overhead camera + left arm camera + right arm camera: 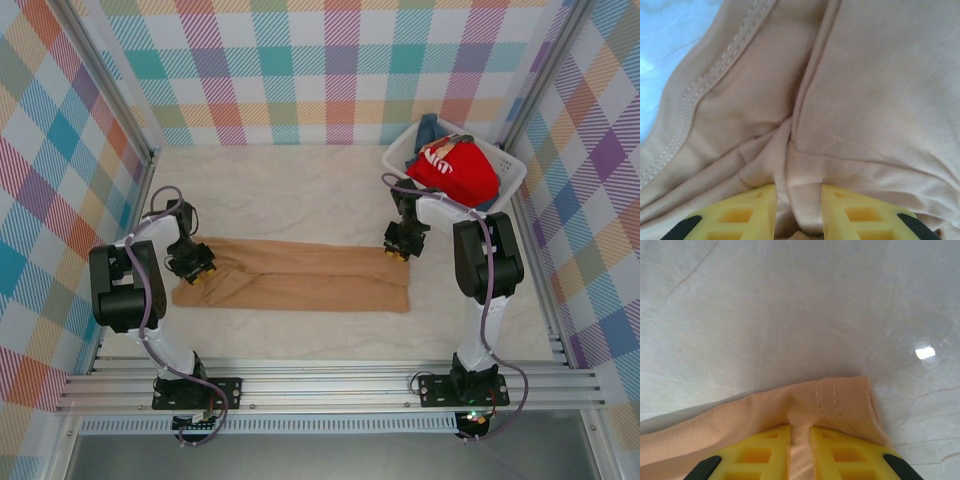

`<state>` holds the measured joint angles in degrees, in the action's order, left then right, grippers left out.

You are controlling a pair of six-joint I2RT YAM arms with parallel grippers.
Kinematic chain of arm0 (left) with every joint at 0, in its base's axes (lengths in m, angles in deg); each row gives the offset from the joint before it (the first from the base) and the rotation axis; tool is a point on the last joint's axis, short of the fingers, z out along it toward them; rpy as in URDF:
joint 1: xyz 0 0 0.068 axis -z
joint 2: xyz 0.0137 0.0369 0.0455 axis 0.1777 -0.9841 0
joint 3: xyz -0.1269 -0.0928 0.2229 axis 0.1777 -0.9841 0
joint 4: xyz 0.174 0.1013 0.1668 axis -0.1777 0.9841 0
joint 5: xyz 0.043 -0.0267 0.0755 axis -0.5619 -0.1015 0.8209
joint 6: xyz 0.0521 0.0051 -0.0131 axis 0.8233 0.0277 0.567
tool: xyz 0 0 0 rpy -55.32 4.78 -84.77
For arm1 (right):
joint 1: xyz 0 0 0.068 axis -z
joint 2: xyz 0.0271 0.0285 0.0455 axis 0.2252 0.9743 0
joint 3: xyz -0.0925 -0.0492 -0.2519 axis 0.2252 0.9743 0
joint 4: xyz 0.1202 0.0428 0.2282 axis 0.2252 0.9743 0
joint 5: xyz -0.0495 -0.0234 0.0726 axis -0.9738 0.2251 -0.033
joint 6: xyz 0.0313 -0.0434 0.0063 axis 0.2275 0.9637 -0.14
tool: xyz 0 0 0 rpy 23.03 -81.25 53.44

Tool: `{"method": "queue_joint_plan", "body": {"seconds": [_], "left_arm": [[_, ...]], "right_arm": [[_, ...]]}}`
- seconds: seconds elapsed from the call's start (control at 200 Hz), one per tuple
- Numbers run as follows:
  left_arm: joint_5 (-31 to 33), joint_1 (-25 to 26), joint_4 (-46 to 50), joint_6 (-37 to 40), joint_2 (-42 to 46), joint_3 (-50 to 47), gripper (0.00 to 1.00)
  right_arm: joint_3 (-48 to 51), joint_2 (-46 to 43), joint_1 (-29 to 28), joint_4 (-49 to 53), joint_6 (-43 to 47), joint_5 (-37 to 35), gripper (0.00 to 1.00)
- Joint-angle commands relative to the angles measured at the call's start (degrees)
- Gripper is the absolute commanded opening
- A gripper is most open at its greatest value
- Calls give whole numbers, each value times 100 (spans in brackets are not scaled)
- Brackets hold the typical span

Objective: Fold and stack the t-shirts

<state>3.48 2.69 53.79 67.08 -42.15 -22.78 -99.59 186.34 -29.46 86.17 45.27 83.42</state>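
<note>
- Three t-shirts are on view: a tan t-shirt [300, 285] lies on the counter [300, 190], while a red t-shirt [455, 168] and a blue t-shirt [428, 128] sit in a white basket [515, 175] at 2 o'clock in the top view.
- The tan t-shirt is folded into a long narrow strip at the middle of the counter. Its long axis runs from 9 o'clock to 3 o'clock.
- Which end is the neck cannot be told; sleeves and collar are lost in the folds.
- The left hand [192, 270] is down on the 9 o'clock end of the strip. In its wrist view the yellow fingers [752, 210] stand narrow, with a raised ridge of tan cloth pinched between them.
- The right hand [398, 250] is at the 3 o'clock end, on the far corner. Its fingers [840, 450] are nearly together, clamping a stitched hem.
- In the left wrist view the cloth runs off nearly every edge, with bare counter at 10 o'clock.
- The red t-shirt covers most of the blue one. Its white lettering is too small to read.
</note>
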Motion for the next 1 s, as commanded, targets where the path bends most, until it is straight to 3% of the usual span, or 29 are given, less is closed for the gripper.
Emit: {"method": "queue_joint_plan", "body": {"seconds": [0.0,0.365,0.67,0.995], "left_arm": [[135,56,206,-155,321,-118,31],[-104,61,-166,-192,-108,-126,24],[-25,87,-67,-192,83,50,9],[-94,97,160,-216,136,263,8]], "right_arm": [[24,190,38,91,9,-51,19],[41,165,36,115,26,-65,19],[24,199,36,83,8,-58,19],[-12,235,36,93,44,-42,19]]}}
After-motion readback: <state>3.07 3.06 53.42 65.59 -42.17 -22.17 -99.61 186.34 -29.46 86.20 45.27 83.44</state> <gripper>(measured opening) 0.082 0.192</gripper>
